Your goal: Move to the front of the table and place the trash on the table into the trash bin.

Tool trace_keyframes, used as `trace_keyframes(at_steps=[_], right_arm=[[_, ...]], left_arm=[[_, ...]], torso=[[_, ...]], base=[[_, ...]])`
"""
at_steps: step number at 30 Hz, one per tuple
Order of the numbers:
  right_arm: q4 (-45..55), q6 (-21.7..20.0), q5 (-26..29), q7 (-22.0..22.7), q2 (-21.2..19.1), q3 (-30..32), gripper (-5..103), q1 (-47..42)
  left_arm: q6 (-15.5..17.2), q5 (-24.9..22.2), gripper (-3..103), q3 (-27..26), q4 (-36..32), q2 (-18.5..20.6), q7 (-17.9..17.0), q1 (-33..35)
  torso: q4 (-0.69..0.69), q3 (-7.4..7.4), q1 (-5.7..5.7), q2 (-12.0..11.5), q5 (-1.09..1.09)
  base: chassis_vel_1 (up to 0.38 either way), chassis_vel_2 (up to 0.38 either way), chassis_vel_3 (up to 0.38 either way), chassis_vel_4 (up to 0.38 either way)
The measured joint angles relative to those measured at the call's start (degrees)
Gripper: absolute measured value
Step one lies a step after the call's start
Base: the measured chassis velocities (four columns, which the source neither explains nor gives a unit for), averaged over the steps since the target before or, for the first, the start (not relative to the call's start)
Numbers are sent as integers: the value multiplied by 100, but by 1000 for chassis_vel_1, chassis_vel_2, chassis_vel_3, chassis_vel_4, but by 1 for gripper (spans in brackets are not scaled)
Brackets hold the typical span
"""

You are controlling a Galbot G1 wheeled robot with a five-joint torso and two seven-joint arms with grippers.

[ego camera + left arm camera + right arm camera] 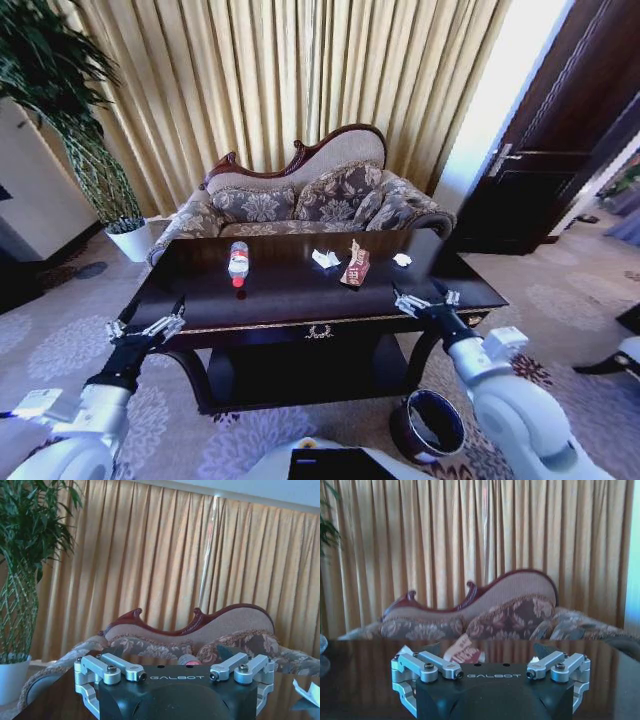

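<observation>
The trash bin (428, 427) is fully in view beside the right arm.

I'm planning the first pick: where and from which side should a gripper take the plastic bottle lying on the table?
Probably across its clear midsection, from above: the bottle lies flat on the table, cap end toward the robot, so its rounded sides are exposed. The left gripper is on its side.

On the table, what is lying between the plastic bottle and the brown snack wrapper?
In the head view, a crumpled white paper lies between the bottle and the snack wrapper, nearer the wrapper, on the dark table.
</observation>
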Motion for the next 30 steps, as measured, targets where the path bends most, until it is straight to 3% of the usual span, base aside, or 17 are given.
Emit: trace_keyframes(at_steps=[4,8,14,22,30], right_arm=[[-355,-419,433,158,-394,-72,100,562],[-825,-572,605,206,-672,-127,100,1020],[-1845,-798,1351,227,-1323,-306,100,1931],[-2612,-882,1450,179,-1605,-797,100,2630],[-3450,-987,1386,175,-1604,-1849,100,3823]], left_arm=[[50,-47,100,-30,-1,-13,-32,41],[87,-79,100,-62,-4,-17,-42,79],[249,-84,100,-26,-4,-41,-126,72],[305,-78,100,22,-4,-122,-139,73],[391,-60,100,69,-4,-143,-137,9]], torso=[[0,0,0,0,-1],[1,0,0,0,0],[0,0,0,0,-1],[-1,0,0,0,0],[2,0,0,0,-1]], base=[[0,0,0,0],[0,0,0,0],[0,0,0,0],[0,0,0,0],[0,0,0,0]])
